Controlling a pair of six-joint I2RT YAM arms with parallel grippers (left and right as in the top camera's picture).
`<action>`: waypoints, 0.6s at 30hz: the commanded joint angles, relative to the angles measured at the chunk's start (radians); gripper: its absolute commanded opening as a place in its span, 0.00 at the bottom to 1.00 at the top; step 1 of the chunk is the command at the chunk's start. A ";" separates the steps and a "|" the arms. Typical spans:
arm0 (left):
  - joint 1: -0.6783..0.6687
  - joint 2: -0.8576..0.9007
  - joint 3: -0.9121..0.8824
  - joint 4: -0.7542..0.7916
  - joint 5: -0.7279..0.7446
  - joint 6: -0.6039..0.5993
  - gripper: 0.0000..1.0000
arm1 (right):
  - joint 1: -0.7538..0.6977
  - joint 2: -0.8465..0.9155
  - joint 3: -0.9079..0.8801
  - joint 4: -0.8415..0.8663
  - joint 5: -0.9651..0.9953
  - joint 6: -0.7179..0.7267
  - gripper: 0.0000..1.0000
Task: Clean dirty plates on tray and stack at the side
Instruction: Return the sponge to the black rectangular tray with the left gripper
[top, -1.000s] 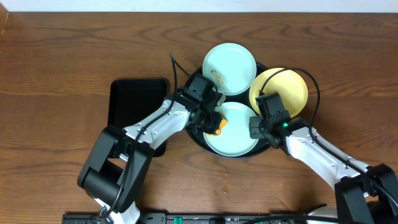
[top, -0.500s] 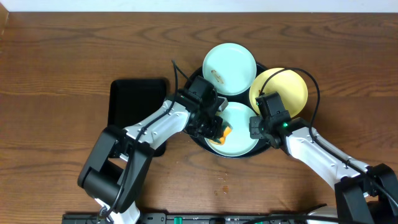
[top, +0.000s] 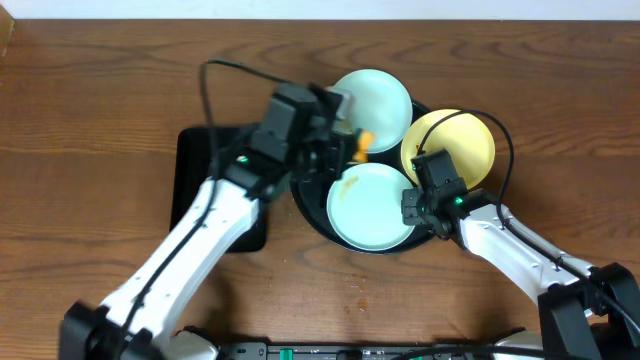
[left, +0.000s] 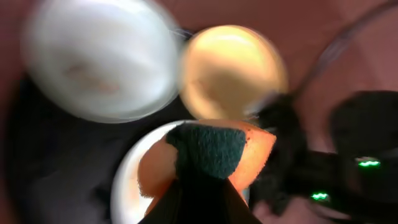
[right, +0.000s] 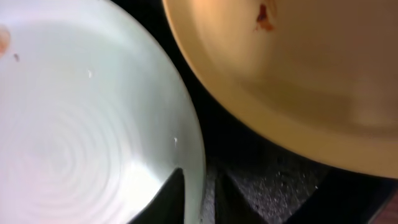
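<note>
Overhead, the tray holds all three plates. The left gripper hangs above the tray, between the far blue plate and the near blue plate, and it is clamped on an orange sponge. The right gripper is at the right edge of the near blue plate. In the right wrist view its fingers stand slightly open around that rim. The yellow plate has a small red-brown smear. The left wrist view is blurred.

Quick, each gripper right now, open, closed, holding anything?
Left gripper: jaws closed on the orange sponge with a dark green pad.
Right gripper: jaws slightly open, holding nothing, at the rim of the near pale aqua round plate.
</note>
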 joint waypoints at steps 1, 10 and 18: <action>0.058 -0.001 0.002 -0.095 -0.231 -0.012 0.07 | -0.003 0.008 -0.005 -0.024 0.009 0.053 0.25; 0.214 0.030 -0.001 -0.338 -0.306 -0.011 0.08 | -0.003 0.008 -0.005 -0.090 0.007 0.248 0.20; 0.275 0.033 -0.031 -0.360 -0.335 -0.011 0.07 | 0.013 0.008 -0.031 -0.082 -0.050 0.314 0.17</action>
